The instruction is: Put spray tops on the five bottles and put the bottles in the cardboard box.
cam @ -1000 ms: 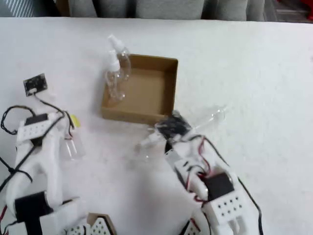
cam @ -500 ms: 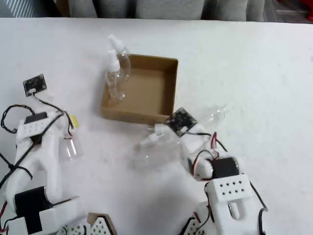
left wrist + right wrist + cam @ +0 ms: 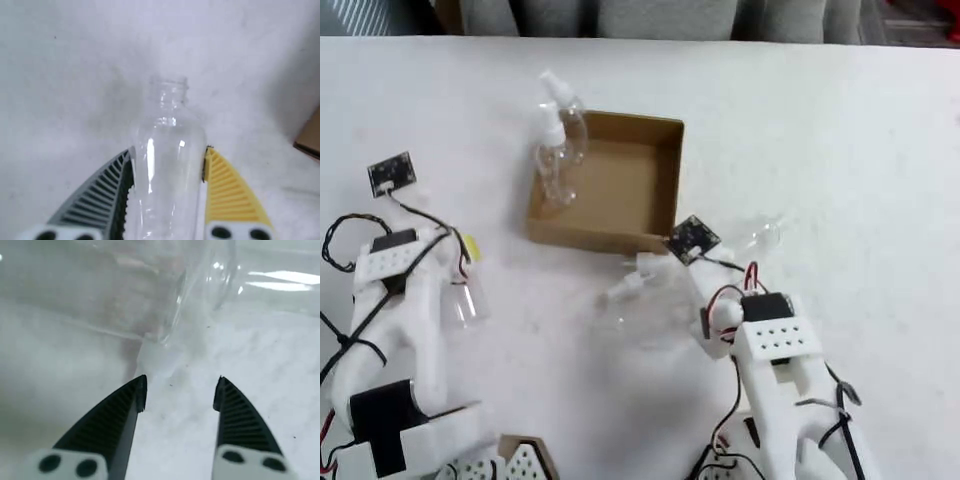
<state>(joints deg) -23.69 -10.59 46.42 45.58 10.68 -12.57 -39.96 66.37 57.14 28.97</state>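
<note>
White desk (image 3: 840, 130); the cardboard box (image 3: 610, 185) stands farther out than both pairs of jaws. Left jaws are clamped on an uncapped bottle (image 3: 167, 165) — neck pointing past their tips. Right jaws gape, a lying bottle (image 3: 115, 290) just ahead of them

My white arms (image 3: 775, 350) carry black motors (image 3: 380, 425) and red and black cables (image 3: 728, 292). My left hand (image 3: 167, 151) has ribbed grey and yellow fingers (image 3: 95, 205), my right hand (image 3: 181, 379) black ones.

The left end effector (image 3: 167, 154) grips an uncapped clear bottle (image 3: 168, 117) between its grey and yellow fingers (image 3: 227, 192) above the white surface (image 3: 70, 65); a cardboard box (image 3: 310, 136) corner lies nearby.
</note>
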